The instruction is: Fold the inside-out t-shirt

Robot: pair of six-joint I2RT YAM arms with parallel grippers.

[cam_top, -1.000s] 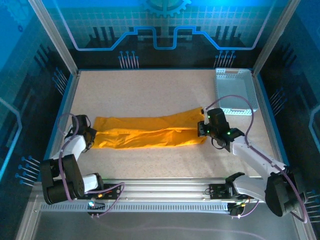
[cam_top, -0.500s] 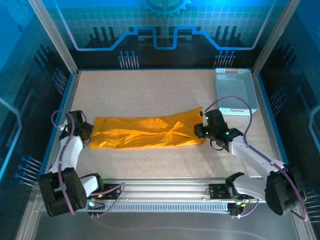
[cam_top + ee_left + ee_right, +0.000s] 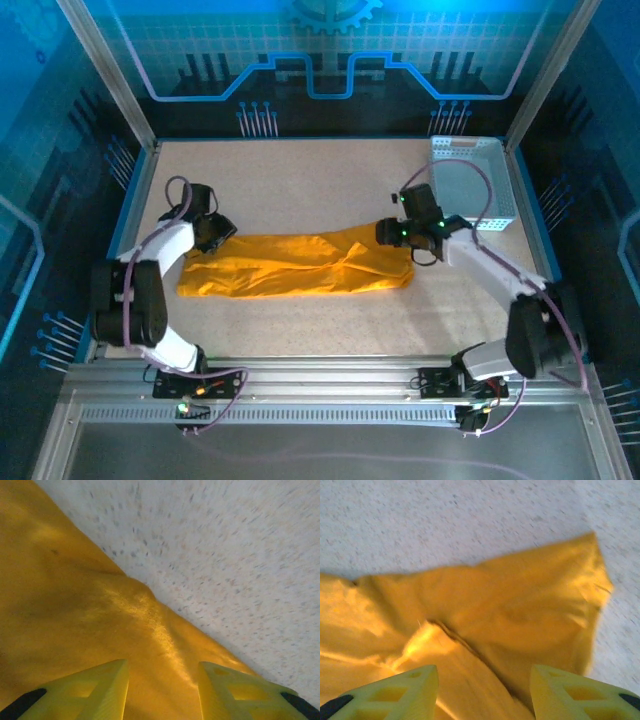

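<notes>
- Top external view: an orange-yellow t-shirt (image 3: 300,265) lies flattened into a long band across the middle of a pale speckled desk (image 3: 300,180), running from left to right.
- The left pincer (image 3: 215,232) sits at the far left corner of the t-shirt, right over the edge of the cloth.
- The right pincer (image 3: 390,232) sits at the far right corner of the t-shirt, where the cloth rises to a point.
- A pale perforated basket (image 3: 470,185) stands at the far right corner of the desk, just behind the right arm and apart from the t-shirt.
- Left wrist view: the two yellow fingers of the left pincer (image 3: 161,669) stand apart with nothing clamped between them. Below them the t-shirt (image 3: 75,610) covers the lower left, its edge running diagonally against bare desk at the upper right.
- Right wrist view: the right pincer (image 3: 484,672) also has its yellow fingers spread apart and holds nothing. Beneath it lies the t-shirt (image 3: 520,605), with a raised fold near the left finger and a corner pointing to the upper right.
</notes>
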